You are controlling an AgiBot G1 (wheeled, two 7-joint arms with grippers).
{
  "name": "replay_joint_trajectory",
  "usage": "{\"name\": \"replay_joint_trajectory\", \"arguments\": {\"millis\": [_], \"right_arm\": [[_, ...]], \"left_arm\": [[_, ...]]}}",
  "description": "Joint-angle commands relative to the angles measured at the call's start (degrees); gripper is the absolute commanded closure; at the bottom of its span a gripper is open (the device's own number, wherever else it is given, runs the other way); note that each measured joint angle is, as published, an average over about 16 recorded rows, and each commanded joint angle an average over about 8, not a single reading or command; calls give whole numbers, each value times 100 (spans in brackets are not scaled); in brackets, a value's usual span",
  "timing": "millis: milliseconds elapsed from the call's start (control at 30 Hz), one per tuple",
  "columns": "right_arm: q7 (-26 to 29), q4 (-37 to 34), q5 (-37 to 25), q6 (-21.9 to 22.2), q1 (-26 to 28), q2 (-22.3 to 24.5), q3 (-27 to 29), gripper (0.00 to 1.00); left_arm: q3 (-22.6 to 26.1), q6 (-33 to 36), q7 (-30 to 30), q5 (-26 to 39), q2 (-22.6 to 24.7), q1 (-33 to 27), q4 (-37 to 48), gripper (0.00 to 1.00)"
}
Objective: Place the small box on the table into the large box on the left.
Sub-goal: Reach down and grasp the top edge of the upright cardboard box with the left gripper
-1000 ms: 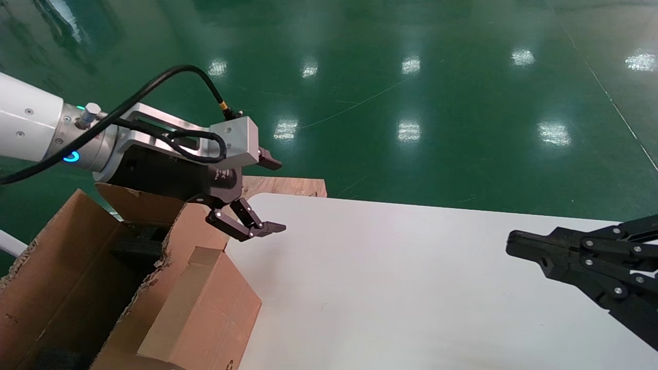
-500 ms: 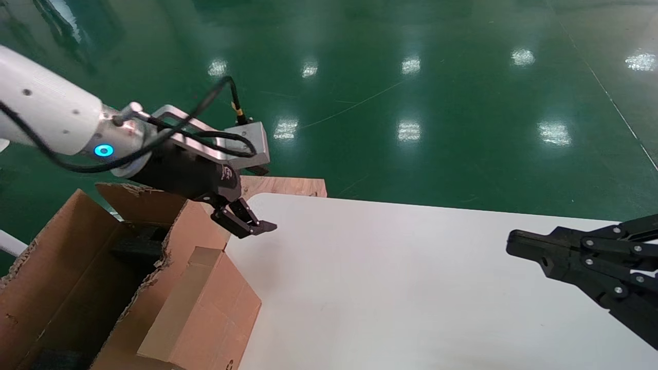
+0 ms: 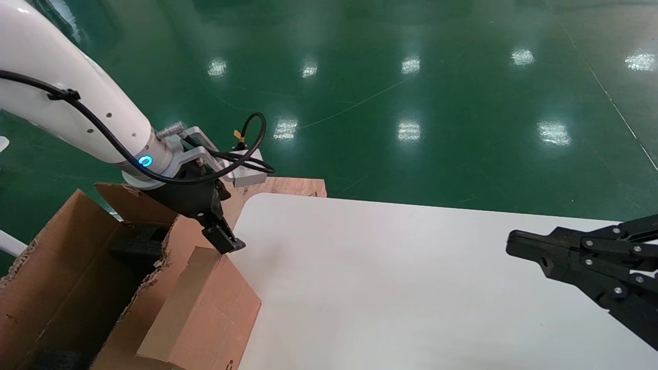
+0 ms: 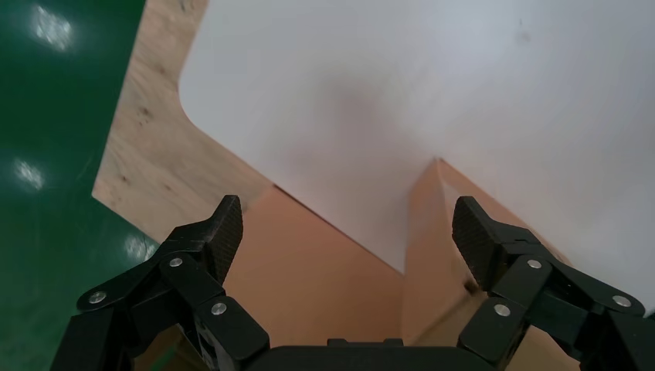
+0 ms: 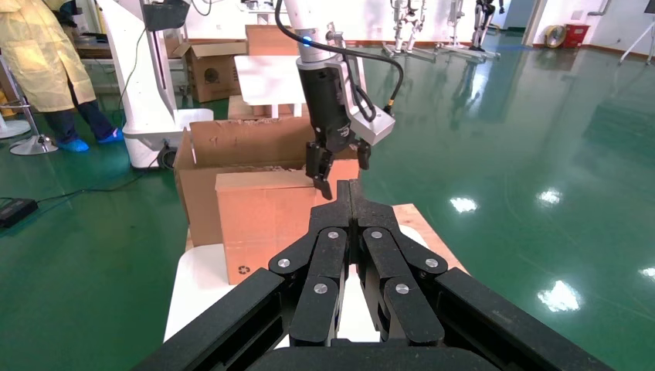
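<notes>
Large box (image 3: 77, 267) far left, foam inside. Small box (image 3: 205, 313) on worktop (image 3: 390, 288), touching large box's wall. Left tool (image 3: 226, 241) above small box's far edge, fingers apart; descend square, straddle top, clamp firmly. Right tool (image 3: 519, 244) parked right, fingers together.

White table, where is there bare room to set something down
Most of the table is bare: the stretch between the small box and the right hand. It is crowded at the left edge, where the open left hand hangs over the small box beside the large box.
</notes>
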Motion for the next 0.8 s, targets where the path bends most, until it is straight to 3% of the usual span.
{"name": "replay_joint_trajectory", "arguments": {"millis": [33, 433, 800], "right_arm": [[0, 0, 0, 0, 0, 0, 0, 100], [-1, 0, 1, 1, 0, 1, -2, 100], [-2, -2, 3, 3, -1, 2, -2, 100]], "left_arm": [[317, -11, -176, -68, 27, -159, -9, 0], [1304, -113, -333, -719, 16, -800, -55, 0], [1501, -272, -200, -988, -40, -998, -68, 0]]}}
